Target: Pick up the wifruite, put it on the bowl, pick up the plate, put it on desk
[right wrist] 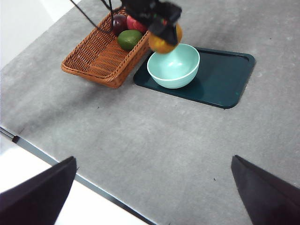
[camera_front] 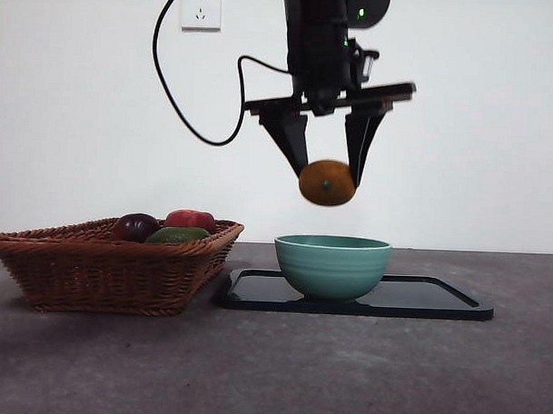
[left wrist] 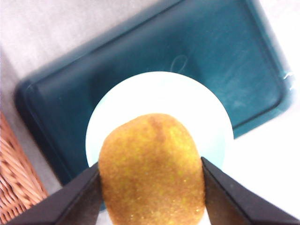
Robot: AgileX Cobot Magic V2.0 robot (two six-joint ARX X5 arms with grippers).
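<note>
The left gripper [camera_front: 330,177] is clamping the wifruite [camera_front: 327,182] between its 2 jaws, hanging in the air directly above the bowl [camera_front: 332,263], well clear of the rim. The bowl is sitting on the dark plate [camera_front: 437,299], just right of the wicker basket [camera_front: 111,274] holding 3 other fruits. The right gripper [right wrist: 154,197] is waiting with its jaws spread wide over the near table [right wrist: 140,140]. I'd say step 1 is still under way: next it's needing a carry over to the basket, then a release.
</note>
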